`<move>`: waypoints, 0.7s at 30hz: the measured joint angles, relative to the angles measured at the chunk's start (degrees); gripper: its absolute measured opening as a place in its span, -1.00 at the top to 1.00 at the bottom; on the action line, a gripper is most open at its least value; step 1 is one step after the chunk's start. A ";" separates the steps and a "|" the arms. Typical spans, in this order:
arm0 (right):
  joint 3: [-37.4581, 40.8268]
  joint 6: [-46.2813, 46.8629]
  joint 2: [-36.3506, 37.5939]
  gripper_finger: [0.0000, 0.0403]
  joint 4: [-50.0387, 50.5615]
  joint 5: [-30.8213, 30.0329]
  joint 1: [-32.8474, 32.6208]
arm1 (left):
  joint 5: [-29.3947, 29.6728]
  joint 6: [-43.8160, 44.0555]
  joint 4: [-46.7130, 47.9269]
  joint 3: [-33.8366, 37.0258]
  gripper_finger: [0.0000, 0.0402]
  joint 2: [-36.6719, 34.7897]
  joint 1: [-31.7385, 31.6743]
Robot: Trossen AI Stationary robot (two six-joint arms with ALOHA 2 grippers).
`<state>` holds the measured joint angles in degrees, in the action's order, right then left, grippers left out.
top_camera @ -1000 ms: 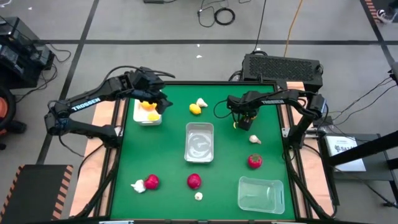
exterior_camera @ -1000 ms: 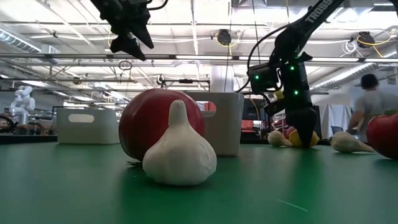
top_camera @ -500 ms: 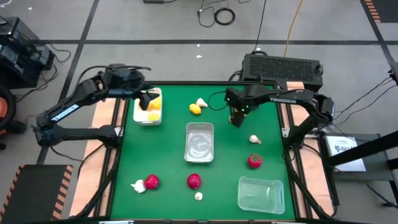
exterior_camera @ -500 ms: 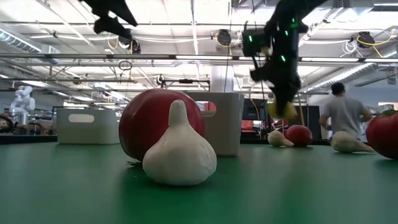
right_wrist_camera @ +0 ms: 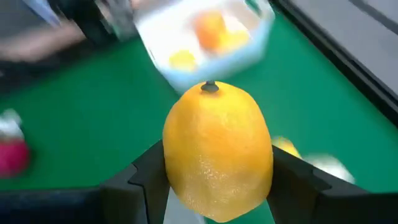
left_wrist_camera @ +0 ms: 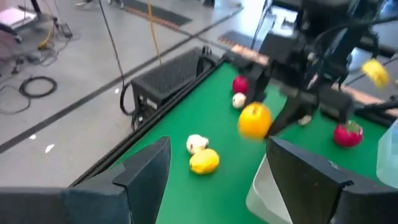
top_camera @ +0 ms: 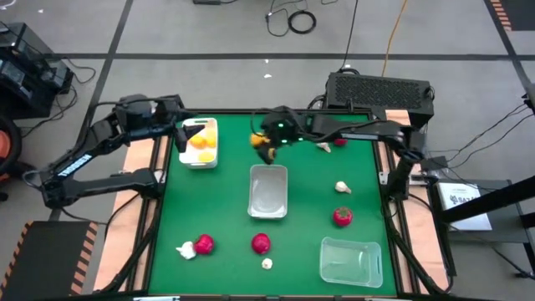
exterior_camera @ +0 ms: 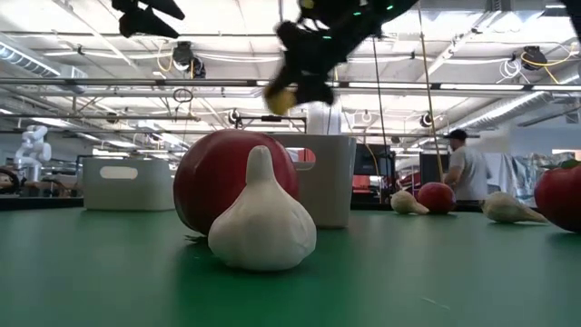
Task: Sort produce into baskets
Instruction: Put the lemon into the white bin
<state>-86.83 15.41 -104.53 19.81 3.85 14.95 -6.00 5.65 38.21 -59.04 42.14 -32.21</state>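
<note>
My right gripper is shut on a yellow lemon, held in the air over the table's far middle. It also shows in the low view and the left wrist view. The white tray at the far left holds yellow and orange pieces. My left gripper is open and empty, above the table's far left edge beside that tray. Another lemon and a garlic bulb lie on the table under my right arm. My right gripper pinches the lemon's two long sides between its two fingers. The fingers slant down toward the table's left. The lemon is lifted clear of the table, its dark stem nub pointing away from the wrist.
A grey tray stands mid-table, and a clear one at the near right. Radishes and garlic bulbs lie scattered. A radish and a garlic bulb lie at the far right.
My right gripper has lifted the lemon off the table at the far right and carried it toward the table's left, toward the white tray. My left gripper has drawn back from over the white tray toward the table's left edge.
</note>
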 joint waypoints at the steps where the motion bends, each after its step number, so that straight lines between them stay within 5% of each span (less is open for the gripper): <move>1: -0.99 0.72 -1.77 0.01 -2.63 0.75 -0.22 | -0.01 0.44 -1.46 0.99 -0.35 -0.58 -0.01; 11: -15.84 -0.20 -22.81 0.01 -25.58 1.01 -1.32 | 0.25 2.00 -8.83 2.59 -0.35 -1.74 -0.04; 21: -38.19 0.43 -42.90 0.01 -26.26 0.99 -1.55 | 1.16 3.10 -8.35 2.59 -0.35 -1.78 -0.01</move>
<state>-125.02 15.84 -147.43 -6.45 4.84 13.39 -4.84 8.74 29.85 -56.45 40.36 -32.23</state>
